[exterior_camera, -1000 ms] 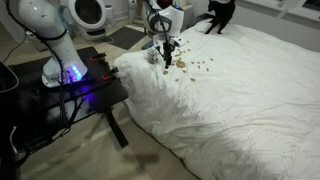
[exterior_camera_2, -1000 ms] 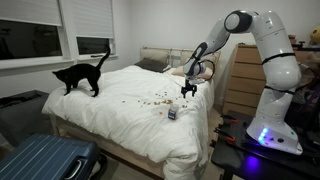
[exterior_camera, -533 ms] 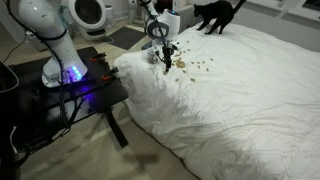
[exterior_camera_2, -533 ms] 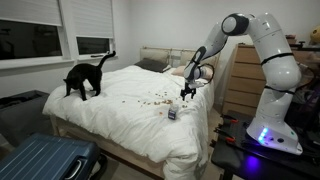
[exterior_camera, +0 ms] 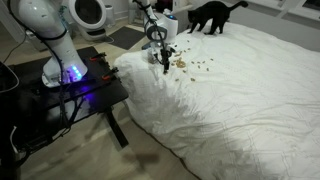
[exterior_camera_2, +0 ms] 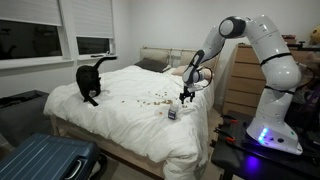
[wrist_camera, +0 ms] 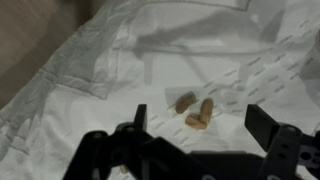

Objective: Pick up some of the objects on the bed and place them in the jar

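Observation:
Several tan-brown bits (exterior_camera: pixel 192 67) lie scattered on the white duvet of the bed (exterior_camera: pixel 240 100), also seen in the other exterior view (exterior_camera_2: pixel 150 99). My gripper (exterior_camera: pixel 166 64) hangs low over the near end of the scatter, by the bed's edge (exterior_camera_2: pixel 184 96). In the wrist view my gripper (wrist_camera: pixel 197 122) is open, its fingers (wrist_camera: pixel 262 124) on either side of three bits (wrist_camera: pixel 199 112) lying on the duvet. The small pale jar (exterior_camera_2: pixel 172 114) stands on the duvet just beside my gripper; in the other exterior view it is also seen.
A black cat (exterior_camera_2: pixel 89 80) stands on the far side of the bed (exterior_camera: pixel 208 14). A black low table (exterior_camera: pixel 70 90) holds my arm's base beside the bed. A blue suitcase (exterior_camera_2: pixel 40 160) stands on the floor at the bed's foot.
The cat has walked along the far side of the bed. My gripper has moved down a little over the bits.

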`<state>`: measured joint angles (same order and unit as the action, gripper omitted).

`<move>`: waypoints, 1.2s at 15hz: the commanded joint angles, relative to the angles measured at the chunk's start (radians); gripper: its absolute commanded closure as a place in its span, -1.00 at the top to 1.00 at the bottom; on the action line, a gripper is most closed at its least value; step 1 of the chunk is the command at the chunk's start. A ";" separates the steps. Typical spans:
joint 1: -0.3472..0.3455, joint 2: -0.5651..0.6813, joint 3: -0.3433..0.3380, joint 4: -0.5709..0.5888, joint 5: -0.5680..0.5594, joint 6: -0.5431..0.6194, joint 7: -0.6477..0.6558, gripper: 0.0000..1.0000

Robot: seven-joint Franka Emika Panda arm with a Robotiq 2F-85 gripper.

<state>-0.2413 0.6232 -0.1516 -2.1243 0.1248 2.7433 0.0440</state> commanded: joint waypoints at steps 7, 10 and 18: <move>-0.020 0.062 0.024 0.032 0.011 0.088 -0.011 1.00; -0.021 0.082 0.031 0.049 0.010 0.091 -0.009 1.00; -0.025 0.133 0.026 0.103 0.012 0.082 0.000 1.00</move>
<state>-0.2501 0.7360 -0.1356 -2.0483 0.1260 2.8211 0.0440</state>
